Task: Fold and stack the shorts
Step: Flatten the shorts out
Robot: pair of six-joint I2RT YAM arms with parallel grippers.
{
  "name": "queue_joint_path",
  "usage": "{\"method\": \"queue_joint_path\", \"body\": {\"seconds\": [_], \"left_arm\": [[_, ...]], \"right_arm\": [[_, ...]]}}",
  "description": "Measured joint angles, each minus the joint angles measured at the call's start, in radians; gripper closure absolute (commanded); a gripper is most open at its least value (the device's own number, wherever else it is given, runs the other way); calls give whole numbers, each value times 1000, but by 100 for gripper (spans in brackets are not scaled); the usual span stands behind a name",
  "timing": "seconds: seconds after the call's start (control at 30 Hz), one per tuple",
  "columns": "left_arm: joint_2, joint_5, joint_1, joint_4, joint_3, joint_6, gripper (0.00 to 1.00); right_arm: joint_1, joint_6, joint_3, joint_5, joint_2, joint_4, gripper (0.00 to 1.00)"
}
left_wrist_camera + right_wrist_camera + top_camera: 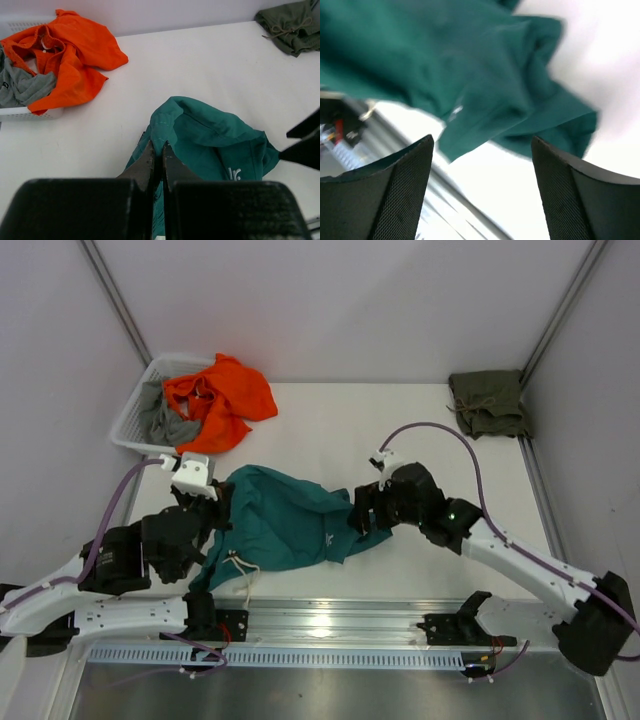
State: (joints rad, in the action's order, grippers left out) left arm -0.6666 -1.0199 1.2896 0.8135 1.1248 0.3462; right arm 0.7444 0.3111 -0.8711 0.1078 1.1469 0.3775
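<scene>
L end effector [157, 150] is clenched on the left edge of the teal shorts [285, 525]. R end effector [481, 141] is released, jaws wide, just off their right end, so the pair lies betw. the two, long axis left-right on the near bench [400, 425]. Olive shorts [488, 402] sit folded far right, nearer the R arm; teal's legs are lost in bunching, and the R wrist view is blurred.

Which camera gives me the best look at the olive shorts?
Top external: the olive shorts lie whole in the far right corner of the table. Left wrist catches them cropped at its frame edge. Right wrist shows only the teal shorts.
</scene>
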Motion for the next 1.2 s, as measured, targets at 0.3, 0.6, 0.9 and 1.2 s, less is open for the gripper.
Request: {"method": "queue_joint_path", "body": {"seconds": [0.3, 0.6, 0.9, 1.2], "left_arm": [[-7, 3, -5, -27, 0, -8, 99], [-7, 7, -6, -26, 0, -7, 100], [-7, 13, -7, -26, 0, -7, 100], [-7, 22, -7, -27, 0, -8, 100]], "right_arm": [[338, 269, 183, -294, -103, -32, 27], [499, 382, 103, -541, 147, -12, 33], [505, 409, 27, -601, 243, -39, 41], [507, 489, 39, -609, 262, -70, 51]]}}
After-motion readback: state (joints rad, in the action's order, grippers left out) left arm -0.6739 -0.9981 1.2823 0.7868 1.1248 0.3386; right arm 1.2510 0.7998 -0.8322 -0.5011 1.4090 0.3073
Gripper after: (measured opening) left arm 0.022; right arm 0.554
